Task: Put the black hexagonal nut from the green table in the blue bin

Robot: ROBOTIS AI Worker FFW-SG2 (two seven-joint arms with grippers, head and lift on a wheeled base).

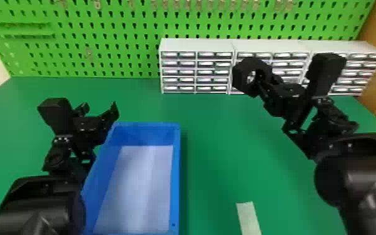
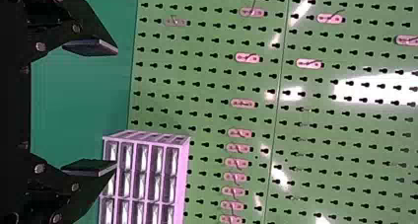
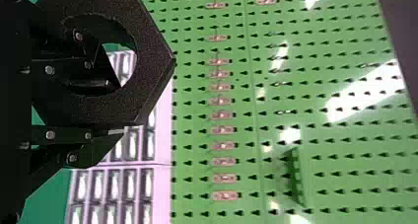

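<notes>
My right gripper (image 1: 258,82) is raised at the right, in front of the drawer cabinets, shut on the wall of the black hexagonal nut (image 1: 239,75). In the right wrist view the nut (image 3: 154,61) faces the camera; one finger of the right gripper (image 3: 116,107) passes into its hole, the other lies along its outer side. The blue bin (image 1: 175,175) stands left of centre on the green table (image 1: 221,150), well to the left of the nut. By the bin's far left corner is my left gripper (image 1: 99,110), open; the left wrist view shows the left gripper (image 2: 96,107) with its fingers apart and nothing between them.
White drawer cabinets (image 1: 196,45) line the table's back right edge, well behind the nut. A green pegboard (image 1: 109,37) rises behind them. A pale strip (image 1: 248,217) lies on the table right of the bin. The bin's whitish floor is bare.
</notes>
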